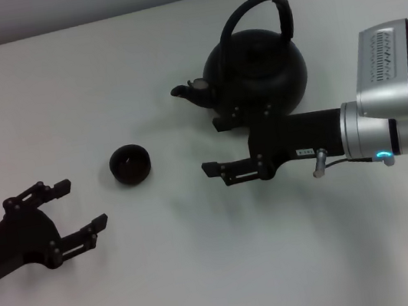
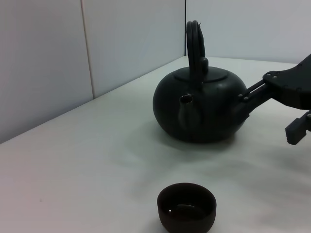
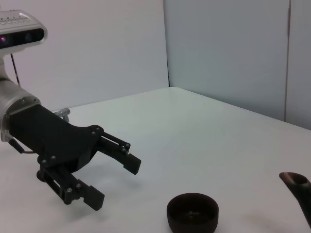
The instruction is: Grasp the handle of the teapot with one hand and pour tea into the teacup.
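The matte-black teapot (image 1: 253,69) stands upright at the back of the white table, its spout (image 1: 186,90) pointing to the left side. Its arched handle (image 1: 252,15) rises free, with nothing holding it. The small black teacup (image 1: 130,165) sits left of and in front of the pot. My right gripper (image 1: 215,147) is open, low beside the pot's front, one finger close against the body. My left gripper (image 1: 80,205) is open at the lower left, short of the teacup. The left wrist view shows the teapot (image 2: 201,107), handle (image 2: 196,48), teacup (image 2: 187,206) and right gripper (image 2: 267,116).
The white table (image 1: 206,261) runs back to a pale wall (image 1: 87,1). In the right wrist view the left gripper (image 3: 114,182) hangs open beyond the teacup (image 3: 193,211), and the spout tip (image 3: 296,182) shows at the edge.
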Available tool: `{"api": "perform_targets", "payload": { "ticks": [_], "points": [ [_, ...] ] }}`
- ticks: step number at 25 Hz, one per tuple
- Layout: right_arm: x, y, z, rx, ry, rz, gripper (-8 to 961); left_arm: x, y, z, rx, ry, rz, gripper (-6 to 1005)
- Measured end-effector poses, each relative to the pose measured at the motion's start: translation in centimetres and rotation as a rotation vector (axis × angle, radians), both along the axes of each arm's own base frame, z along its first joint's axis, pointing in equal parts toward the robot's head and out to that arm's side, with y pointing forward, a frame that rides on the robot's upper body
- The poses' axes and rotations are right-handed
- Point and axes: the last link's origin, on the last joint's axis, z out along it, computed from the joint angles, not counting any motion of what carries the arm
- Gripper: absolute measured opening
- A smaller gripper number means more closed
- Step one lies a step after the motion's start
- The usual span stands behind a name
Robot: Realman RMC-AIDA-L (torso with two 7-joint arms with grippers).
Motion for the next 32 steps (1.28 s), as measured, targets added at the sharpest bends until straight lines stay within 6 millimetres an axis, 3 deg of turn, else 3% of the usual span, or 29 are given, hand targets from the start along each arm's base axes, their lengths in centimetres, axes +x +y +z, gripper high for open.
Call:
{"api": "perform_targets", "payload": {
  "ticks": [32],
  "points": [
    [0.08, -0.1, 0.07, 0.001, -0.004, 0.004, 818, -0.28, -0.25, -0.13, -0.002, -0.001, 0.014, 822]
  ]
}}
